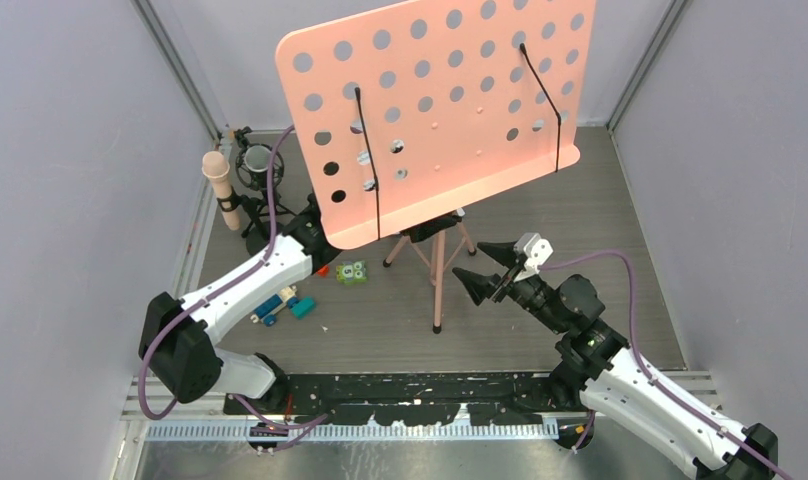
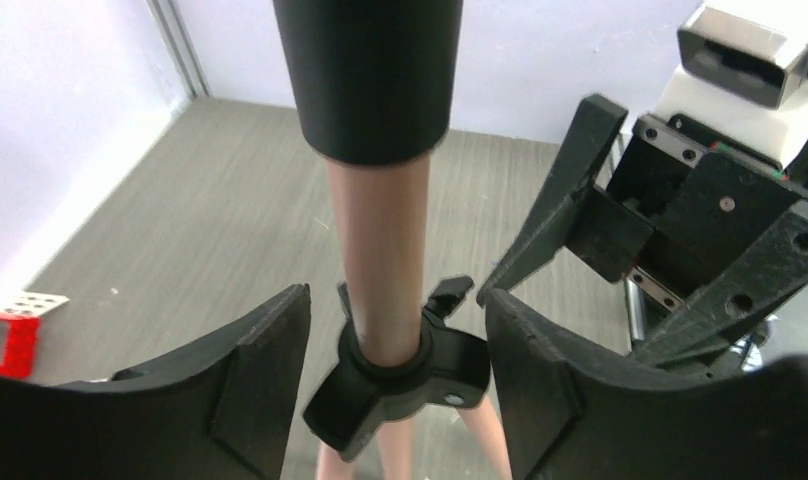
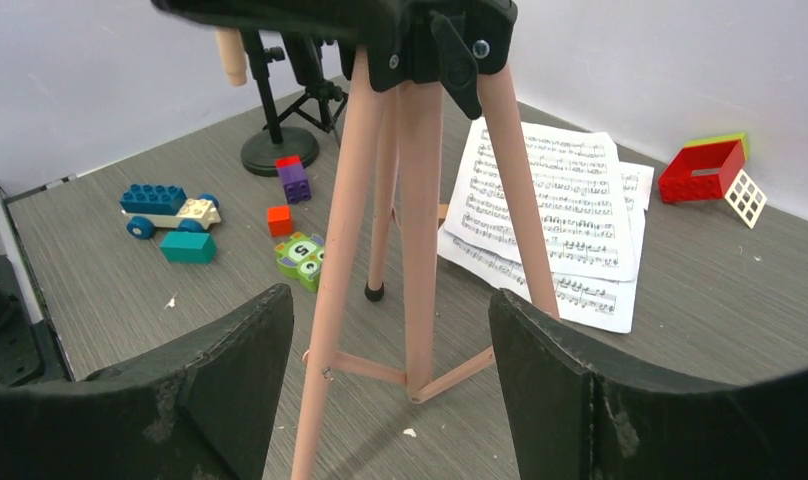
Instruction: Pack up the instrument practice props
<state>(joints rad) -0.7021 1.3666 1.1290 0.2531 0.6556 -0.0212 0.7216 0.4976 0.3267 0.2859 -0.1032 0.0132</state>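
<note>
The pink music stand's perforated desk [image 1: 435, 110] stands on its tripod [image 1: 437, 270] mid-floor. My left arm [image 1: 270, 270] reaches under the desk, where its fingers are hidden. In the left wrist view my left gripper [image 2: 395, 385] is open around the pink pole [image 2: 380, 260], just above the black leg hub [image 2: 400, 375], not touching. My right gripper [image 1: 485, 265] is open and empty just right of the tripod; its wrist view [image 3: 390, 385] faces the legs [image 3: 410, 250]. White sheet-music pages [image 3: 555, 210] lie on the floor behind the stand. The beige-pink microphone [image 1: 220, 185] stands at far left on its black round base [image 3: 278, 150].
Toy blocks lie left of the tripod: a green number block [image 1: 352, 272], a blue car [image 1: 273, 305], a teal block [image 1: 302, 307], and a purple block [image 3: 293, 180]. A red block frame [image 3: 702, 168] sits near the back wall. A black mini tripod [image 1: 255, 165] stands beside the microphone.
</note>
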